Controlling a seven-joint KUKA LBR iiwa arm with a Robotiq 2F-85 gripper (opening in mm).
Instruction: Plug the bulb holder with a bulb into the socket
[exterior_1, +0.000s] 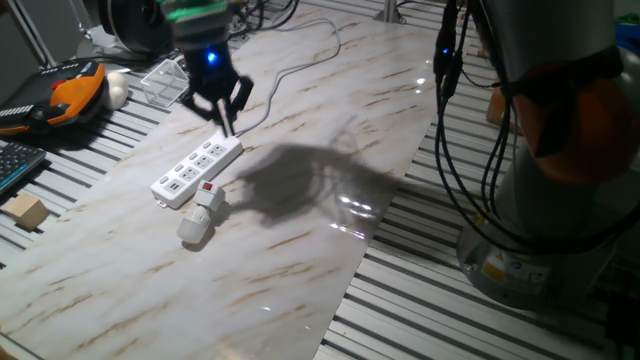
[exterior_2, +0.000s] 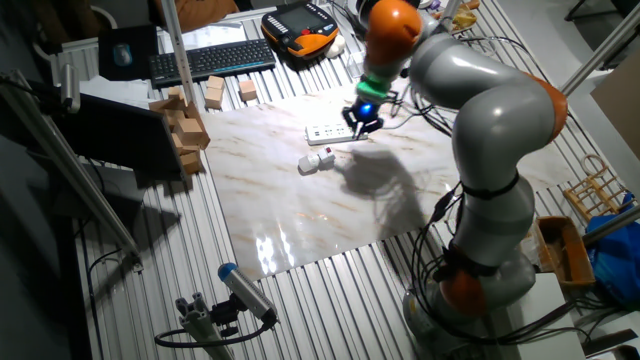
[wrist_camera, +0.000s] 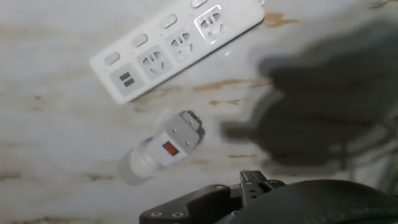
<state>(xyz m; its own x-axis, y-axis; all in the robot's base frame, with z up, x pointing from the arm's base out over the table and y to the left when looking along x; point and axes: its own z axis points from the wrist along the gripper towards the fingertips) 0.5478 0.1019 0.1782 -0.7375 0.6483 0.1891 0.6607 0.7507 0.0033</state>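
The socket, a long white power strip, lies on the marble sheet, and its pale cord runs toward the back. The white bulb holder with a red switch lies on its side just in front of the strip, not plugged in. The bulb is joined to it and points away from the strip. My gripper hovers above the cord end of the strip, nearly closed and empty. The hand view shows the strip, the holder and the bulb below me. The other fixed view shows the gripper beside the strip.
An orange teach pendant, a clear plastic box, a keyboard and a wooden block lie at the left. More wooden blocks are stacked by the sheet's edge. The robot base and cables stand at the right.
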